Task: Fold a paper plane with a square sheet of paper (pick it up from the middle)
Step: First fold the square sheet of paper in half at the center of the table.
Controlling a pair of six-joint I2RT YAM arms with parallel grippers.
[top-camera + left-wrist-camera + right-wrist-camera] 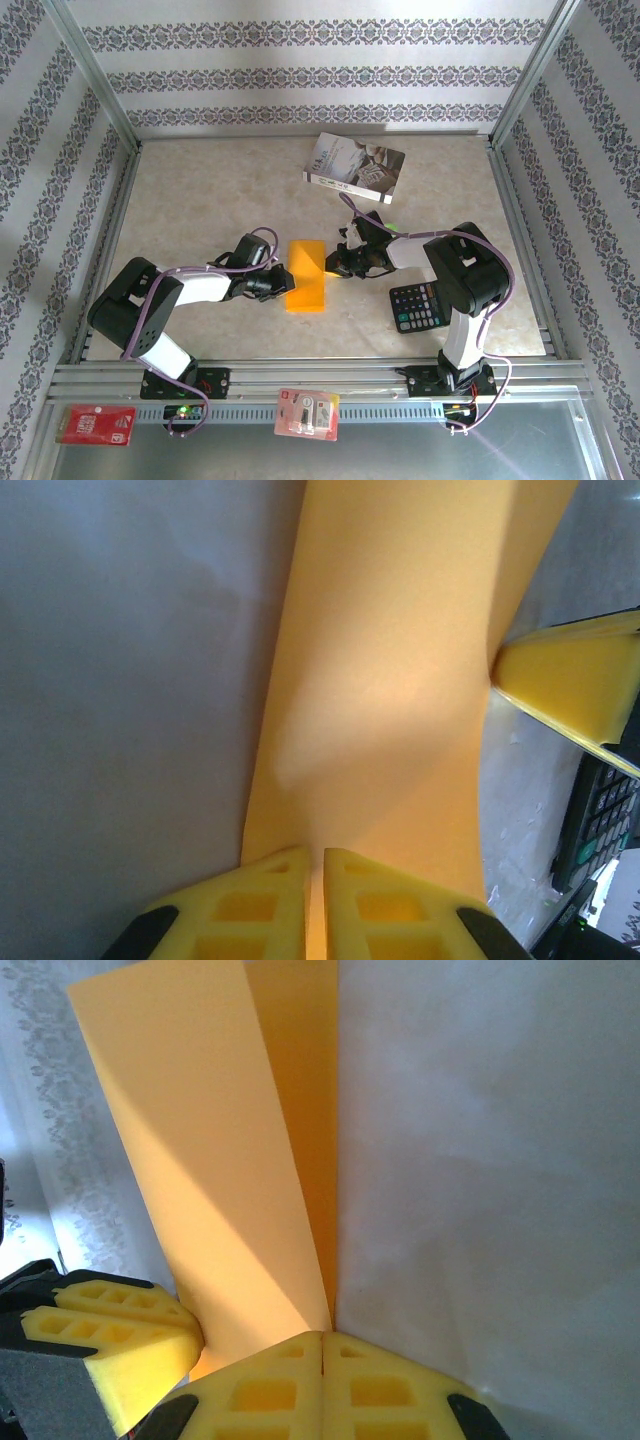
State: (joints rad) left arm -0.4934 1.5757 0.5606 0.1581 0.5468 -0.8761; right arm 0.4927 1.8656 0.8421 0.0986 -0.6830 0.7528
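Observation:
The square sheet of paper point(306, 276) is orange and doubled over into a narrow upright rectangle at the table's middle. No paper plane is in view. My left gripper point(285, 284) is at its left edge. In the left wrist view its yellow jaws point(316, 852) are closing on the paper point(390, 680), a thin strip passing between them. My right gripper point(330, 266) is at the sheet's right edge. In the right wrist view its jaws point(322, 1336) are shut where the two layers of paper point(200, 1140) meet. Each wrist view catches the other gripper's fingers point(570, 685) point(110, 1345).
A grey-white book point(355, 167) lies at the back right of the table. A black calculator point(417, 305) sits beside the right arm's base, also seen at the left wrist view's edge as the calculator point(600, 810). Two packets point(307, 413) point(96, 424) rest on the front rail.

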